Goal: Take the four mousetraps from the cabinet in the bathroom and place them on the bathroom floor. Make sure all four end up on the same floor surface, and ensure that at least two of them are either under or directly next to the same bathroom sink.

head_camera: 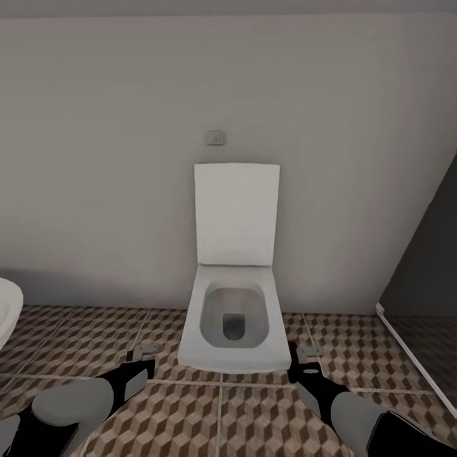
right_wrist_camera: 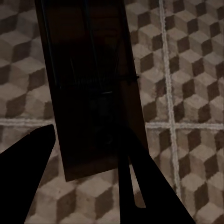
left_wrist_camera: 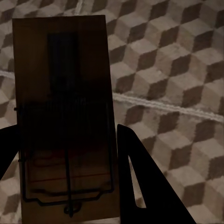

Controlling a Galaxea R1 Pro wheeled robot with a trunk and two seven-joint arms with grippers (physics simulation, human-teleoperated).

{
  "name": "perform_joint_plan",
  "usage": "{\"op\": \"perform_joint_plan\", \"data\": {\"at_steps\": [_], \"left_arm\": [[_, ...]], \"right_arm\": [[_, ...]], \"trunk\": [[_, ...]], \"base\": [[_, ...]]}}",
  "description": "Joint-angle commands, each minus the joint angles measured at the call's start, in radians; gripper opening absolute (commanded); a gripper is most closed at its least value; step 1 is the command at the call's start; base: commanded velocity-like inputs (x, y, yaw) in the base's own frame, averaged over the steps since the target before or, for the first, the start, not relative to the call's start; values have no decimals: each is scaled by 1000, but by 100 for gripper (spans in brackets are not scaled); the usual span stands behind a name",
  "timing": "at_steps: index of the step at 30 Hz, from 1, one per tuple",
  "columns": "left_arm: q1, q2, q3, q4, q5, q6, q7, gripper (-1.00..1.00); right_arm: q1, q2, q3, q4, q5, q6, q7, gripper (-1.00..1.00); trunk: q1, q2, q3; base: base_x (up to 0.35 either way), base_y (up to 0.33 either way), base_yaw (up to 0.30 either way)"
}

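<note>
Ahead, the head view showed both arms stretched low toward the toilet (head_camera: 231, 317), left gripper (head_camera: 145, 350) and right gripper (head_camera: 307, 351) above the bathroom floor (head_camera: 254, 412). Along the left wrist, a mousetrap (left_wrist_camera: 63, 116) sat clamped between dark fingers (left_wrist_camera: 140, 177). Along the right wrist, another trap (right_wrist_camera: 88, 93) was likewise held. Releasing here would probably leave both traps beside no sink.
</note>
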Motion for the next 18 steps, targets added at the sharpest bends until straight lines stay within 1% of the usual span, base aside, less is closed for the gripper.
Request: {"op": "perform_joint_plan", "data": {"at_steps": [1, 6, 18], "left_arm": [[-1, 1, -5, -4, -3, 2, 5, -100], [-1, 1, -5, -4, -3, 2, 5, -100], [-1, -1, -5, -4, -3, 2, 5, -100]], "right_arm": [[-1, 0, 9, -1, -8, 2, -5, -100], [-1, 1, 9, -2, -9, 2, -5, -100], [-1, 3, 9, -3, -7, 2, -5, -100]], "trunk": [[0, -1, -4], [2, -2, -19], [8, -5, -65]], "base": [[1, 0, -156], [0, 0, -148], [0, 0, -10]]}}
